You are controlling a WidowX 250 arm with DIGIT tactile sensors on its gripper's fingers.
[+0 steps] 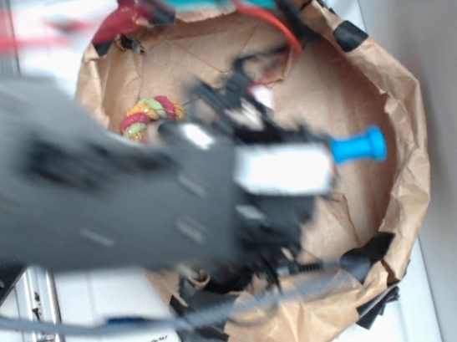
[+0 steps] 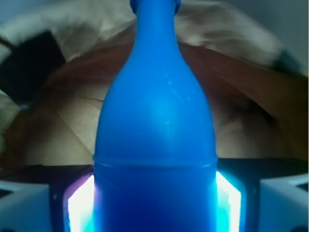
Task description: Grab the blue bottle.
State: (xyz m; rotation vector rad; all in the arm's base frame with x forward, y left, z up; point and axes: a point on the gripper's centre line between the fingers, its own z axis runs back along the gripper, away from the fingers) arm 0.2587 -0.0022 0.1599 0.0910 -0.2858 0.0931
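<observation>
Blue bottle point(image 2: 154, 145) fills the wrist view, its body sitting between the gripper's point(image 2: 154, 203) two fingers point(image 2: 34, 205), which press against both sides, clamped on it; the narrow neck points away from the gripper. From outside, only the bottle's neck and flared lip poke out beyond the blurred arm point(image 1: 88, 189), over a brown paper-lined bin point(image 1: 398, 115). A multicoloured braided rope toy point(image 1: 149, 114) lies behind the gripper.

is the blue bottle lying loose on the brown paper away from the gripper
No, the blue bottle sits between the gripper fingers, filling the wrist view.
</observation>
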